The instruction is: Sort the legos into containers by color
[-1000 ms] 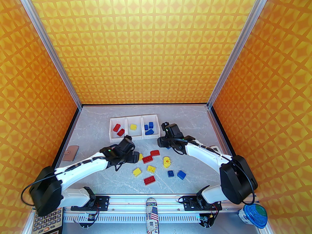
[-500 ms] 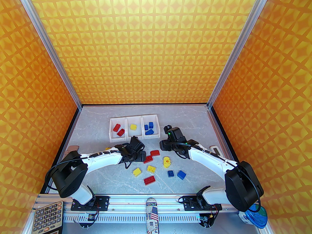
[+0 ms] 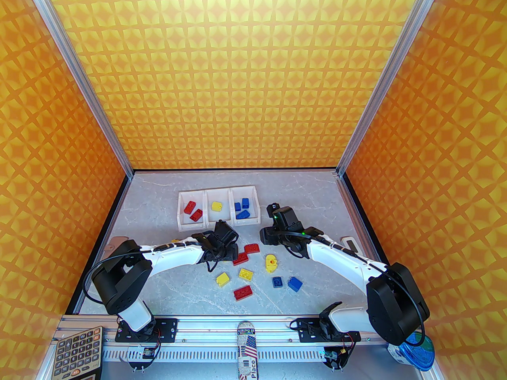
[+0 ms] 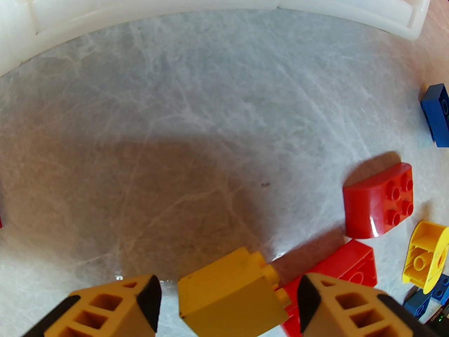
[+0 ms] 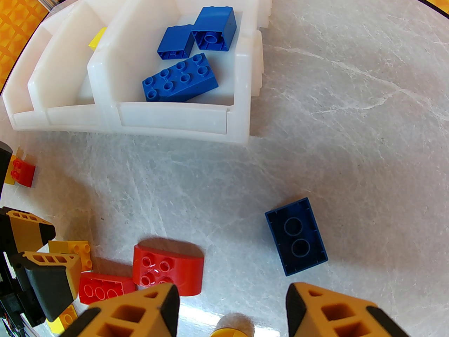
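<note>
white containers (image 3: 217,224) stood in a row at the back of the table (image 3: 317,196) in the top view. two red legos (image 3: 193,211) lay in the left bin, one yellow in the middle and three blue in the right. loose in front i counted three red, three yellow and two blue in clear sight. since a second before, the left arm's elbow had swung inward and the left gripper (image 3: 229,252) had slid right, up beside two red bricks. the right gripper (image 3: 264,236) had drifted slightly nearer.

left wrist: the fingers stood part-open astride a yellow brick (image 4: 231,297) on the table, with a gap on each side, not clamped.

right wrist: the fingers were wide apart and held nothing. an upturned blue brick (image 5: 296,235) lay just ahead, and the blue bin beyond held three.
</note>
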Motion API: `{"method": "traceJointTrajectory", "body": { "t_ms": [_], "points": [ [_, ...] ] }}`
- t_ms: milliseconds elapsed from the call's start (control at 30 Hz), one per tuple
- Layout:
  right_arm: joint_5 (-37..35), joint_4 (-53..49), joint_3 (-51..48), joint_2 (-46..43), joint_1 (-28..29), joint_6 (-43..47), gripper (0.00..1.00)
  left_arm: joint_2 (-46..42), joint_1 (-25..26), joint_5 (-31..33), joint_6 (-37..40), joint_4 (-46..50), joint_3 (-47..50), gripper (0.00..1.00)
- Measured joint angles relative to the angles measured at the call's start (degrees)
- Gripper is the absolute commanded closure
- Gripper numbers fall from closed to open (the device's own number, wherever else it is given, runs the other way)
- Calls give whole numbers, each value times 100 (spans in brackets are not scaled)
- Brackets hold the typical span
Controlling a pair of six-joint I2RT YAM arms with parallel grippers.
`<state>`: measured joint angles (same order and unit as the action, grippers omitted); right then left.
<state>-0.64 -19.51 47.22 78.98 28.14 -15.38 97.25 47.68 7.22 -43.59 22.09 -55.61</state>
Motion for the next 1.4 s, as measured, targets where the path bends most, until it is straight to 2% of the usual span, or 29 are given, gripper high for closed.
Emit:
{"method": "traceJointTrajectory", "body": {
  "t_ms": [300,600,700,767,867,1067,1400],
  "points": [
    [-2,0,0,2,0,0,45,380,0,-31,70,-11,-293,46],
    [-17,0,0,2,0,2,45,798,0,-15,564,44,-791,47],
    [-46,0,0,2,0,0,45,828,0,42,780,144,-938,28],
    [-50,0,0,2,0,2,45,828,0,109,828,236,-1036,23],
    [-79,0,0,2,0,2,44,824,4,229,824,350,-1078,20],
    [-90,0,0,2,0,2,44,824,151,339,710,612,-1075,25],
    [-90,0,0,2,0,2,44,824,291,470,444,890,-1075,40]
  ]
}}
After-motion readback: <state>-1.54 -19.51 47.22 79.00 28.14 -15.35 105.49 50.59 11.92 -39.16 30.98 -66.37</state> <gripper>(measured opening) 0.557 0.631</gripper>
